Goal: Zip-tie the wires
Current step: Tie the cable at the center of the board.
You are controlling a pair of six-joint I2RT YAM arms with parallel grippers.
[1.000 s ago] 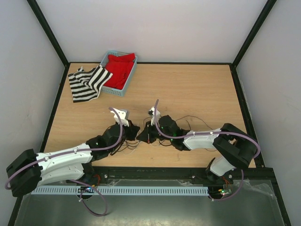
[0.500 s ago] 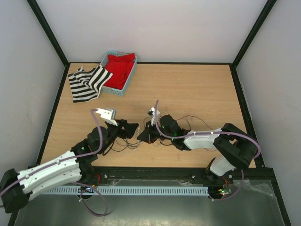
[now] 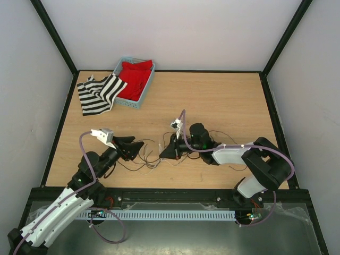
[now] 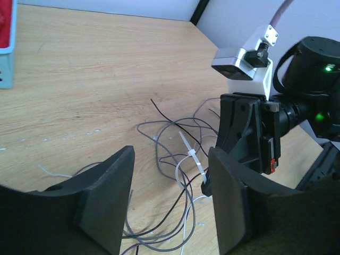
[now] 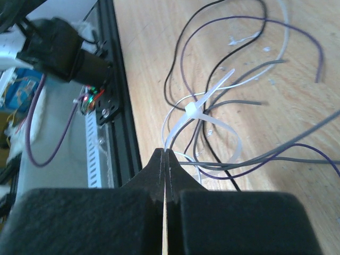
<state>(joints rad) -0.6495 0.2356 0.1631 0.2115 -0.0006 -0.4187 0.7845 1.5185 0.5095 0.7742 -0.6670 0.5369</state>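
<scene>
Zip tie [image 5: 192,110] round the wires [image 5: 234,102], loop pinched in right hand [image 5: 163,154]; left hand [image 4: 170,159] spread.

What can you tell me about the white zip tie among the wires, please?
The zip tie is a thin, translucent white plastic strap with a small square head. It forms a loose loop around several of the wires, its free tail poking out past the head. One stretch runs into the shut right gripper, which seems to pinch it above the wooden table.
</scene>
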